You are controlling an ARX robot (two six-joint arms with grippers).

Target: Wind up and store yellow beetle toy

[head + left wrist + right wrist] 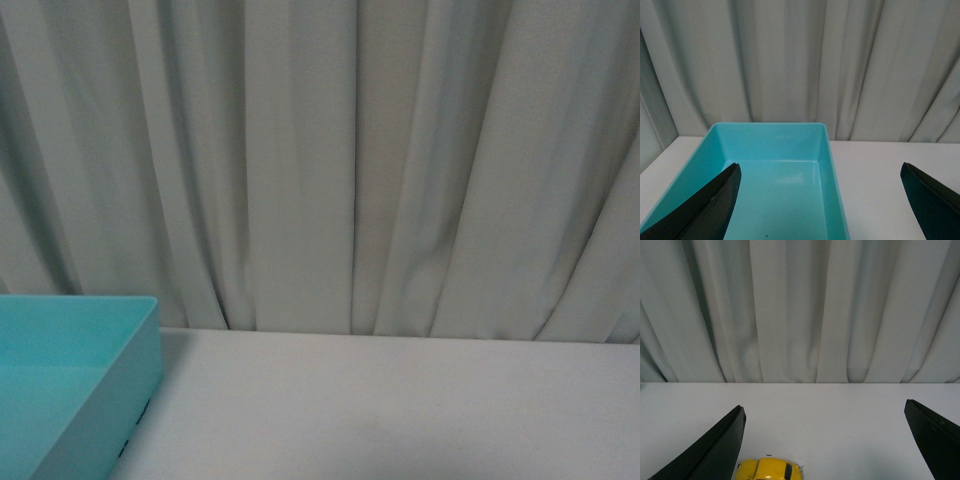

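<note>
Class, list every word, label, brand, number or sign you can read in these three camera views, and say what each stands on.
No readable text in any view.
The yellow beetle toy is only partly in view, with no badge or plate visible.
The turquoise bin is plain inside; the small dark marks on its outer wall are too blurred to read.
The curtain and table are unmarked.

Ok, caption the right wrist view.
Open right gripper near small glossy yellow beetle toy on white table, pale curtain behind.

The yellow beetle toy [769, 470], glossy with a dark window, sits upright on the white worktop [840, 410], seen between the right gripper's open fingers, nearer the left one.
</note>
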